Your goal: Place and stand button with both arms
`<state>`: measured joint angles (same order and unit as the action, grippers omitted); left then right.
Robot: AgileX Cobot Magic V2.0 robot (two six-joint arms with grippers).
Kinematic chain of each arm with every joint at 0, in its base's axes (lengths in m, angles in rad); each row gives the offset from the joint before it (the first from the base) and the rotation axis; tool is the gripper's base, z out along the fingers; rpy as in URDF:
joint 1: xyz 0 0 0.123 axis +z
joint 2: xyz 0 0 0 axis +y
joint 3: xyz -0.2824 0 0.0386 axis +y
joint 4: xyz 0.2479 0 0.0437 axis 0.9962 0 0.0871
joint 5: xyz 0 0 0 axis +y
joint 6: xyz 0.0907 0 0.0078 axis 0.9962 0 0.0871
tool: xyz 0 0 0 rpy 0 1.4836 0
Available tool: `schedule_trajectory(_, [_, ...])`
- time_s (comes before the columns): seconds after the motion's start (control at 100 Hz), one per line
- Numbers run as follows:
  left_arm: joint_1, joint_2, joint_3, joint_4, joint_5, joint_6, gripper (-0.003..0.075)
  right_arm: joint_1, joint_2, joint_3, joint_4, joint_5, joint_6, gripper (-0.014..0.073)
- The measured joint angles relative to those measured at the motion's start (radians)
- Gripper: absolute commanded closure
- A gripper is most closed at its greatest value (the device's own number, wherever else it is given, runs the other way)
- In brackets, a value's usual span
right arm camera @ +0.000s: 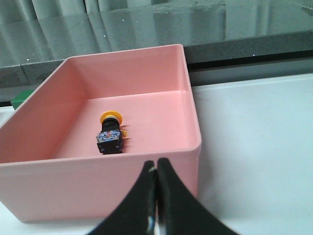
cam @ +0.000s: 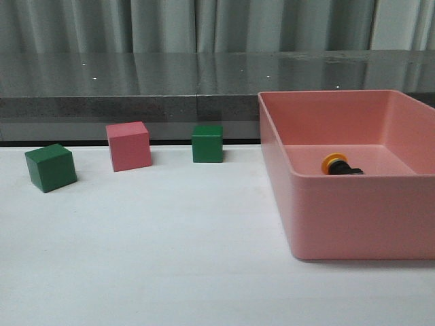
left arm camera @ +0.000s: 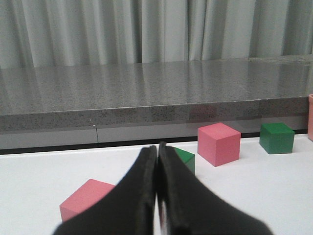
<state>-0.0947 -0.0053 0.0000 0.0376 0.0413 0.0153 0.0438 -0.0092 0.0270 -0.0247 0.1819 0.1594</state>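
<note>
The button [cam: 339, 166], with its yellow cap and black body, lies on its side on the floor of the pink bin [cam: 353, 217] at the right. In the right wrist view the button [right arm camera: 110, 132] lies with its yellow cap toward the far wall and its blue base block toward the near wall. My right gripper [right arm camera: 156, 166] is shut and empty, just outside the bin's near wall [right arm camera: 98, 188]. My left gripper [left arm camera: 157, 152] is shut and empty, well above the white table near the cubes. Neither arm shows in the front view.
On the white table [cam: 149, 258] stand a green cube [cam: 50, 167], a pink cube [cam: 128, 146] and a second green cube [cam: 207, 143]. The left wrist view shows another pink cube [left arm camera: 84, 198] close by the fingers. A grey ledge [cam: 136, 88] runs along the back.
</note>
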Motion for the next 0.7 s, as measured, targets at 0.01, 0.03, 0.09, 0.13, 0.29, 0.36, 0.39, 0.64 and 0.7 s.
schedule_trajectory(0.01, [0.000,0.000,0.000,0.000,0.000,0.000,0.0740,0.000,0.000,0.000,0.000,0.000,0.000,0.0654])
schedule_trajectory(0.03, [0.000,0.000,0.000,0.000,0.000,0.000,0.0740,0.000,0.000,0.000,0.000,0.000,0.000,0.0654])
schedule_trajectory(0.09, [0.000,0.000,0.000,0.000,0.000,0.000,0.0740,0.000,0.000,0.002,0.000,-0.008,0.000,0.0654])
schedule_trajectory(0.13, [0.000,0.000,0.000,0.000,0.000,0.000,0.0740,0.000,0.000,0.002,0.000,-0.031,0.000,0.0654])
schedule_trajectory(0.29, [0.000,0.000,0.000,0.000,0.000,0.000,0.0740,0.000,0.000,-0.015,0.000,-0.132,0.001,0.0654])
schedule_trajectory(0.36, [0.000,0.000,0.000,0.000,0.000,0.000,0.0740,0.000,0.003,-0.078,0.000,-0.111,0.001,0.0654])
schedule_trajectory(0.39, [0.000,0.000,0.000,0.000,0.000,0.000,0.0740,0.000,0.012,-0.127,0.000,-0.092,0.001,0.0654])
schedule_trajectory(0.64, [0.000,0.000,0.000,0.000,0.000,0.000,0.0740,0.000,0.339,-0.538,0.025,0.112,0.001,0.0654])
schedule_trajectory(0.7, [0.000,0.000,0.000,0.000,0.000,0.000,0.0740,0.000,0.445,-0.633,0.047,0.150,0.001,0.0654])
